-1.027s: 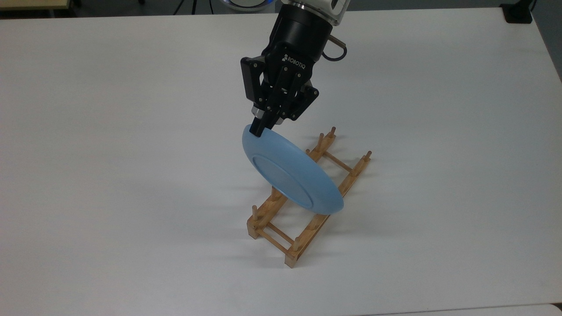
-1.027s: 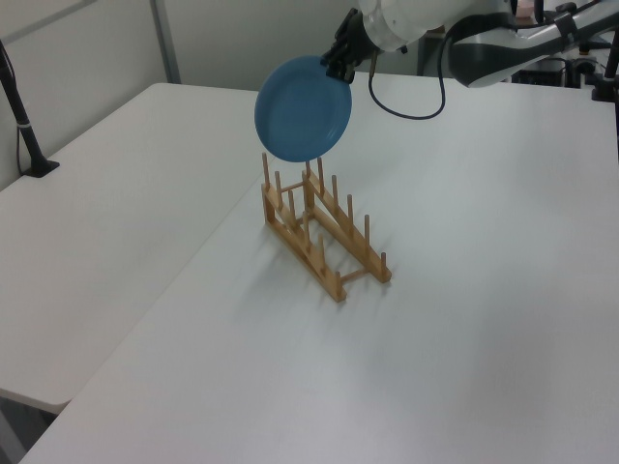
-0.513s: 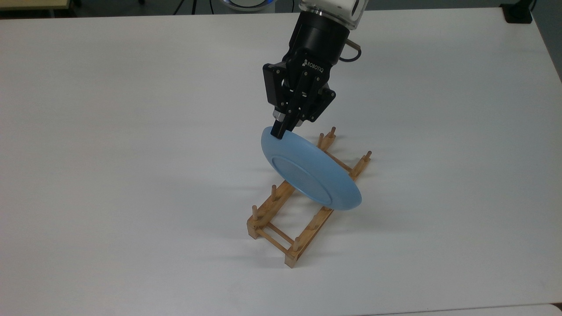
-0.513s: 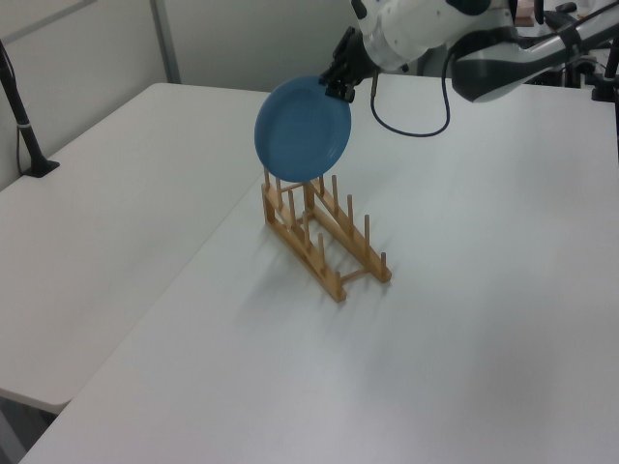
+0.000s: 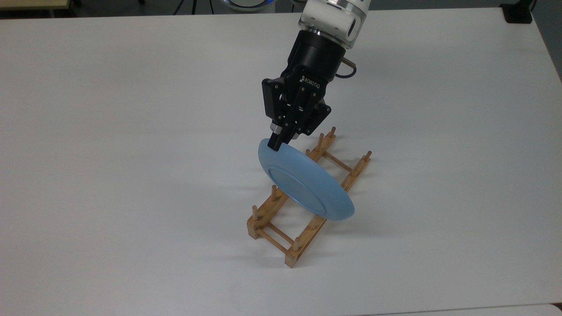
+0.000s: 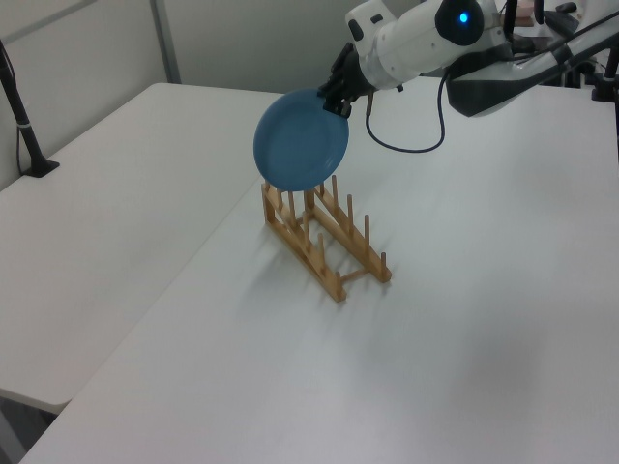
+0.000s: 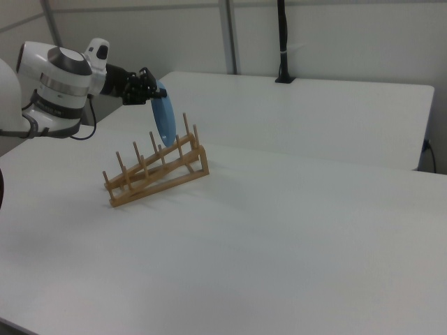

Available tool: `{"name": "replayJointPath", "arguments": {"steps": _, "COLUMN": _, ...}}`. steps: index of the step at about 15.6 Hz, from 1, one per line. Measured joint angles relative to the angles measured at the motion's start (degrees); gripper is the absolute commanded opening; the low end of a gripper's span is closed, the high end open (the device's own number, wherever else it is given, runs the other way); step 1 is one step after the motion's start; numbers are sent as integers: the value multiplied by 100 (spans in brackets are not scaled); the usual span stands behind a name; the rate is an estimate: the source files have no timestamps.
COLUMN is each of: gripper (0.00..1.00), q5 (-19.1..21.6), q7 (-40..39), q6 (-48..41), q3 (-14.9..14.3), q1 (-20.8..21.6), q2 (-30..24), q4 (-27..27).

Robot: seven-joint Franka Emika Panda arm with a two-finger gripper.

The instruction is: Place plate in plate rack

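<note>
- While clamped on the plate's [image 5: 305, 184] upper rim, the claw [image 5: 277, 142] holds it on edge, tilted.
- Plate hangs over the rack [image 5: 272, 228] on the surface [image 5: 109, 153].

Looks like a robotics lab or test room, not a kitchen. Big plain white table [image 5: 131, 109] that's bare apart from the test props, pale partition walls [image 7: 335, 35] with metal uprights behind it, and a black pole [image 7: 282, 42] clamped at the table's far edge in the right view (another black stand [image 6: 21, 116] sits at the left view's left). The white robot arm [image 6: 426, 39] with its loose black cable [image 6: 411, 126] pretty much settles it.
</note>
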Motion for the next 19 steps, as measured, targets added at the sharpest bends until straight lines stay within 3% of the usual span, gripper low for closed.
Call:
{"name": "replayJointPath", "arguments": {"steps": 1, "gripper": 3, "q5": 0, "q7": 2, "q6": 0, "q3": 0, "q1": 12, "q2": 16, "q4": -12}}
{"name": "replayJointPath", "arguments": {"steps": 2, "gripper": 23, "q5": 0, "q7": 7, "q6": 0, "q3": 0, "q1": 25, "q2": 32, "q4": -25}}
{"name": "replayJointPath", "arguments": {"steps": 3, "gripper": 53, "q5": 0, "q7": 16, "q6": 0, "q3": 0, "q1": 33, "q2": 50, "q4": -40}}
{"name": "replayJointPath", "arguments": {"steps": 4, "gripper": 73, "q5": 0, "q7": 29, "q6": 0, "q3": 0, "q1": 35, "q2": 65, "q4": -54}}
{"name": "replayJointPath", "arguments": {"steps": 6, "gripper": 87, "q5": 0, "q7": 93, "q6": 0, "q3": 0, "q1": 34, "q2": 90, "q4": -57}}
{"name": "replayJointPath", "arguments": {"steps": 7, "gripper": 100, "q5": -1, "q7": 153, "q6": 0, "q3": 0, "q1": 34, "q2": 91, "q4": -57}}
{"name": "replayJointPath", "arguments": {"steps": 15, "gripper": 100, "q5": 43, "q7": 840, "q6": 0, "q3": 0, "q1": 33, "q2": 10, "q4": 69}}
{"name": "replayJointPath", "arguments": {"steps": 17, "gripper": 100, "q5": 572, "q7": 960, "q6": -302, "q3": 38, "q1": 32, "q2": -102, "q4": 160}}
{"name": "replayJointPath", "arguments": {"steps": 19, "gripper": 100, "q5": 1403, "q7": 970, "q6": -997, "q3": 227, "q1": 27, "q2": -229, "q4": 348}}
